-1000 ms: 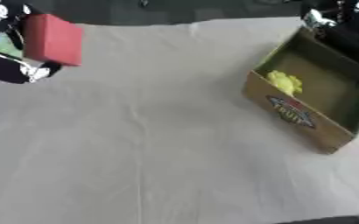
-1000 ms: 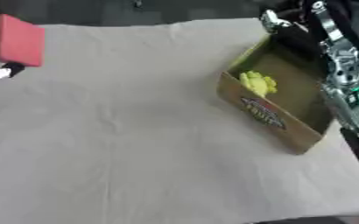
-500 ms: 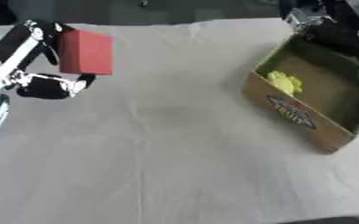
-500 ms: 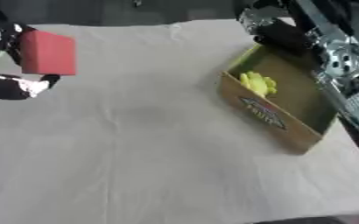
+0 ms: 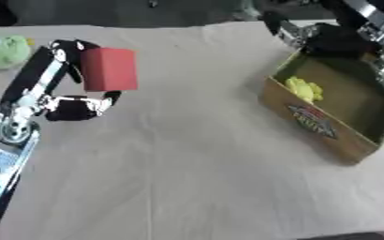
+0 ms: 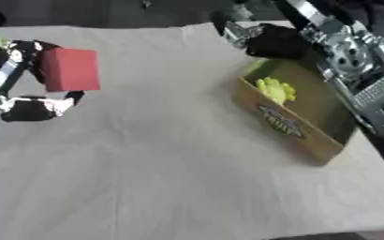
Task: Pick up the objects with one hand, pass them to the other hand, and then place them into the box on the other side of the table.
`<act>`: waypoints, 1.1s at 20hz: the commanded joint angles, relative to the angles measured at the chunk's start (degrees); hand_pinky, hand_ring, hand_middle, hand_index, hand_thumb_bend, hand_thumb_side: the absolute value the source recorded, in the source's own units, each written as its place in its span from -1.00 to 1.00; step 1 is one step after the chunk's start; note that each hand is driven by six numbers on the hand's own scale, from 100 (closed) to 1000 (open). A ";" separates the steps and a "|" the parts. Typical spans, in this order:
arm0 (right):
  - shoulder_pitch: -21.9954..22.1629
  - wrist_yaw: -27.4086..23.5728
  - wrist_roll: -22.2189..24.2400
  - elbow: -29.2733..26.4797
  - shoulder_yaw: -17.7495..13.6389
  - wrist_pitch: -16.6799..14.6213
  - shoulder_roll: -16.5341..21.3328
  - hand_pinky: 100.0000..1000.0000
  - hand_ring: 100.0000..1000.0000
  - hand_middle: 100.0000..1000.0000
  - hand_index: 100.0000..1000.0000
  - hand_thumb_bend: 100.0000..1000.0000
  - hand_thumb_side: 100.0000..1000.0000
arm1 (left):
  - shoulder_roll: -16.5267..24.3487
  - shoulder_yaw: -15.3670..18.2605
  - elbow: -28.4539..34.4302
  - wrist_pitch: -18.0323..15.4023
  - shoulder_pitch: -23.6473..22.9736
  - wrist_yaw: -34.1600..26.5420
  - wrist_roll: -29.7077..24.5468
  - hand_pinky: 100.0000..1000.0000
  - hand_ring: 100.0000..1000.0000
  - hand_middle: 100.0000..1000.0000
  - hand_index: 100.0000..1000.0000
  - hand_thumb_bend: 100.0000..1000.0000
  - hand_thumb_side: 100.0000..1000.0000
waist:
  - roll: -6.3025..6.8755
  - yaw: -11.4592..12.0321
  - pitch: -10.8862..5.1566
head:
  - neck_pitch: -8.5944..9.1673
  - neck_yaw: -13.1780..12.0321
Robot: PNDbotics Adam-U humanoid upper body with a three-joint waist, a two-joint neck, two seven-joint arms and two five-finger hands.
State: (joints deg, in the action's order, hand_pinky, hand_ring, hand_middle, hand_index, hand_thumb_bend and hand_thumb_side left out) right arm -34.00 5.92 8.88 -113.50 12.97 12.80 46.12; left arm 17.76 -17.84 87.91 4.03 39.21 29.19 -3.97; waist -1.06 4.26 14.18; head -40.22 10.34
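Left eye view: the robot's left hand (image 5: pixel 68 103) reached in from the left side and held a red block (image 5: pixel 109 69) above the tan cloth-covered table (image 5: pixel 187 168), with its fingers curled over the block's top and left edge and its thumb below. The block hung over the upper left part of the table, well apart from the box. A pale green rounded object (image 5: pixel 4 51) lay at the far left edge, just beyond the hand.

On the right side sat an open cardboard box (image 5: pixel 326 136), set at an angle to the table edge. Its near wall carried an oval printed label (image 5: pixel 313 122) in red and dark tones; the writing on it could not be read. Inside, against the near left corner, lay a yellow object (image 5: pixel 303 88).

The right hand (image 6: pixel 273 41) showed at the upper right, dark, just above the box's far corner; whether its fingers were apart or together could not be told.

The middle and near parts of the table, between the block and the box, lay as bare cloth with a faint fold line running down the centre.
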 commanded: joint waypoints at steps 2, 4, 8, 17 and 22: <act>-2.88 2.95 4.14 -1.10 1.65 -1.96 0.55 0.88 0.63 0.56 0.72 -0.39 -0.08 | -0.60 0.66 0.27 -0.84 0.62 3.30 1.58 -0.23 -0.18 -0.22 -0.06 -0.76 -1.00 | -0.04 0.03 -1.89 | -0.24 0.36; -3.98 4.29 5.78 -1.10 2.39 -3.05 -0.18 0.88 0.65 0.57 0.73 -0.44 -0.10 | -1.02 0.73 0.21 -0.38 0.65 6.04 2.02 -0.26 -0.20 -0.23 -0.06 -0.74 -1.00 | -0.08 0.06 -1.95 | -0.28 0.40; -5.50 7.58 6.77 -1.10 3.01 -4.05 -1.95 0.87 0.65 0.58 0.73 -0.41 -0.12 | -1.97 0.80 -0.65 0.69 0.49 7.52 2.29 -0.26 -0.20 -0.24 -0.07 -0.75 -1.00 | -0.13 0.07 -2.09 | -0.40 0.45; -8.02 12.94 7.93 -1.10 5.33 -5.83 -6.18 0.87 0.69 0.60 0.74 -0.35 -0.18 | -3.84 0.75 -2.23 1.53 0.02 7.73 2.71 -0.27 -0.21 -0.24 -0.08 -0.76 -1.00 | -0.20 0.12 -2.23 | -0.70 0.55; -8.85 17.63 9.17 -1.10 6.62 -6.03 -9.40 0.87 0.71 0.61 0.74 -0.32 -0.20 | -5.56 0.73 -3.50 1.94 -0.11 9.05 3.39 -0.27 -0.21 -0.24 -0.08 -0.73 -1.00 | -0.24 0.04 -2.34 | -0.72 0.47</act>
State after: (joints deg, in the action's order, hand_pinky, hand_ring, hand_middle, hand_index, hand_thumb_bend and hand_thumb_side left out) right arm -41.72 22.23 17.66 -113.67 19.77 6.90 36.73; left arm 12.30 -17.50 84.00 5.87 38.33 37.78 -0.87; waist -1.31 4.33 13.30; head -40.72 10.74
